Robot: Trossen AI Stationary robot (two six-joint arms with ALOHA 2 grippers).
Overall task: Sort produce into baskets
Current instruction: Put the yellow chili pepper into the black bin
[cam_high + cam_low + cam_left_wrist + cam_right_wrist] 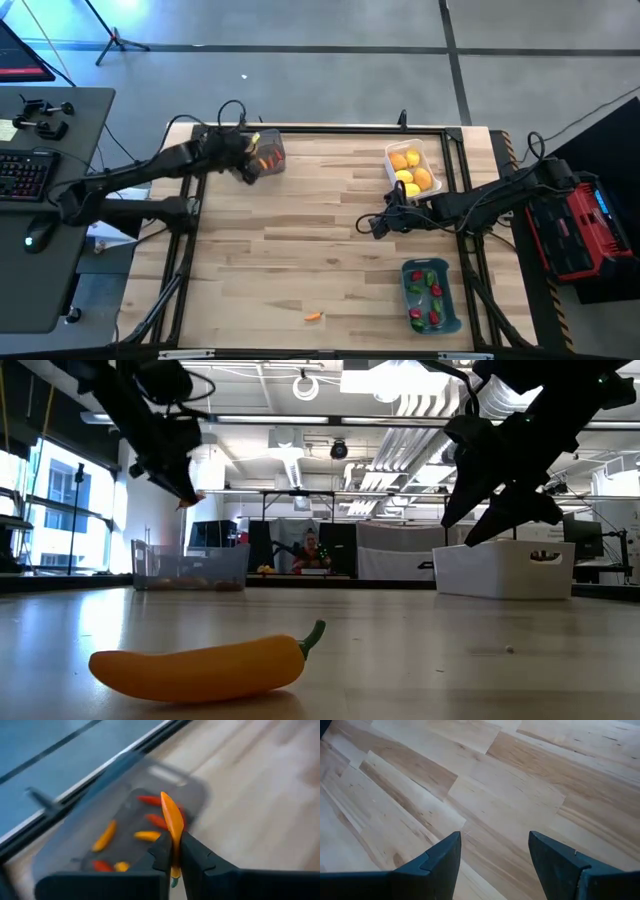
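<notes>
— Over the smoky grey bin [268,156], what's the left hand [174,851] doing?

— Pinching an orange pepper [172,820], fingers pressed tight on it, above the peppers already inside. It looks like the drop-off step: next it needs to spread and let go.

— And the right hand [494,851]?

— Spread, empty, waiting over bare worktop [300,240] beside the white bin [412,168]. One orange pepper [314,316] remains near the front edge.

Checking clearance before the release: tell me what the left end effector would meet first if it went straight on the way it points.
The left end effector, shut on an orange pepper, points at the clear grey bin; it would probably meet the peppers lying inside first, though depth is unclear.
</notes>
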